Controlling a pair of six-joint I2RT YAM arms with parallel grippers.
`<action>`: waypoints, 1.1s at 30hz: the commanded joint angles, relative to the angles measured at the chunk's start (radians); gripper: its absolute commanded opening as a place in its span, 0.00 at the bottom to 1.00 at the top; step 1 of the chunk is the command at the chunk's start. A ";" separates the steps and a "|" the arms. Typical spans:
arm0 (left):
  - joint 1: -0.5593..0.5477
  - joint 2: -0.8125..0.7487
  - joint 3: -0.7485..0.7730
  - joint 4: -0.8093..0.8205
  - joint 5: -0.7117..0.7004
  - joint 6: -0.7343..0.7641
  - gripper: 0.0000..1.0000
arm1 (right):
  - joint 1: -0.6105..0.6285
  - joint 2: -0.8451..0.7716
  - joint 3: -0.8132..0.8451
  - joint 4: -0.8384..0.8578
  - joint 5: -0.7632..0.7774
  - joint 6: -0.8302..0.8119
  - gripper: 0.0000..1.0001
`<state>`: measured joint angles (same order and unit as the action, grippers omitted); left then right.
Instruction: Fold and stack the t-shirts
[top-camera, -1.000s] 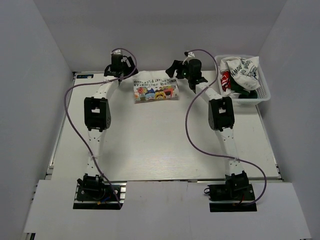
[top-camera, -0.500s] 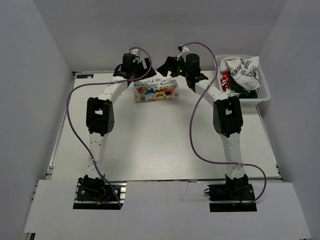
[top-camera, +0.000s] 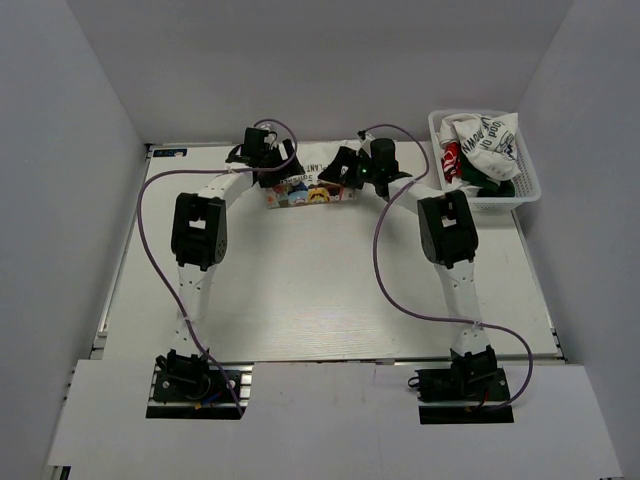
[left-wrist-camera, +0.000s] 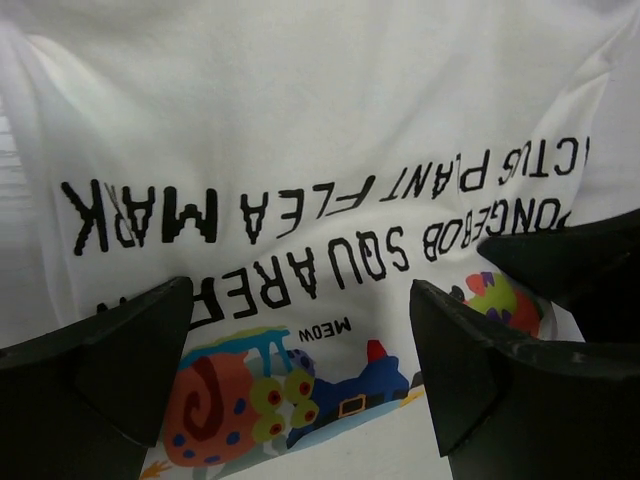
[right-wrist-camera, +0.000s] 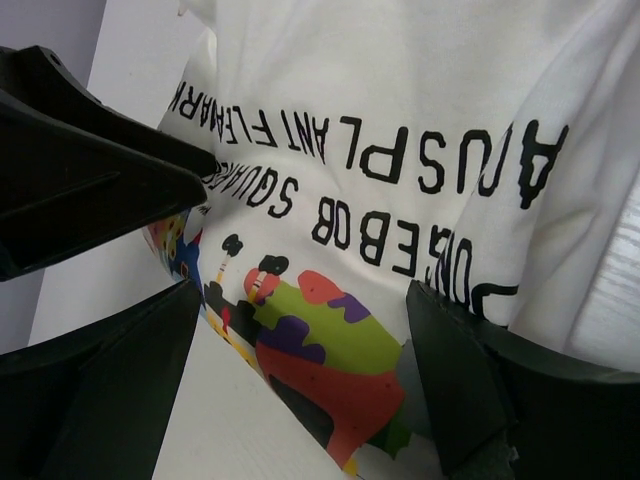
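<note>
A folded white t-shirt (top-camera: 310, 192) with black lettering and a colourful cartoon print lies at the far middle of the table. My left gripper (top-camera: 270, 168) is open over its left part, and my right gripper (top-camera: 347, 172) is open over its right part. In the left wrist view the open gripper (left-wrist-camera: 300, 300) straddles the print of the t-shirt (left-wrist-camera: 300, 130). In the right wrist view the open gripper (right-wrist-camera: 303, 300) straddles the t-shirt (right-wrist-camera: 400, 110) near its coloured print. Neither holds cloth. The shirt's far edge shows beyond the grippers.
A white basket (top-camera: 527, 186) at the far right holds several crumpled shirts (top-camera: 482, 140). The left arm's fingers (right-wrist-camera: 90, 190) show in the right wrist view, close to the right gripper. Grey walls close in the table on three sides.
Both grippers have moved in from the far corners of the shirt and come down over it, closer together. The shirt lies in the same place.
</note>
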<state>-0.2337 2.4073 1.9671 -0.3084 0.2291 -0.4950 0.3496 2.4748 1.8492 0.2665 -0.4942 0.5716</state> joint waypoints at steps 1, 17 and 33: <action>0.017 -0.053 0.061 -0.169 -0.134 0.033 1.00 | -0.008 -0.062 -0.028 -0.153 -0.020 -0.054 0.90; 0.028 0.022 0.217 -0.261 -0.215 0.090 1.00 | 0.008 -0.568 -0.452 -0.118 0.086 -0.262 0.90; 0.054 0.012 0.224 -0.388 -0.525 0.327 0.00 | -0.006 -0.720 -0.579 -0.116 0.230 -0.289 0.90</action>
<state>-0.2333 2.5206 2.2272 -0.6239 -0.0978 -0.2920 0.3519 1.8408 1.2953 0.1181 -0.3111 0.3115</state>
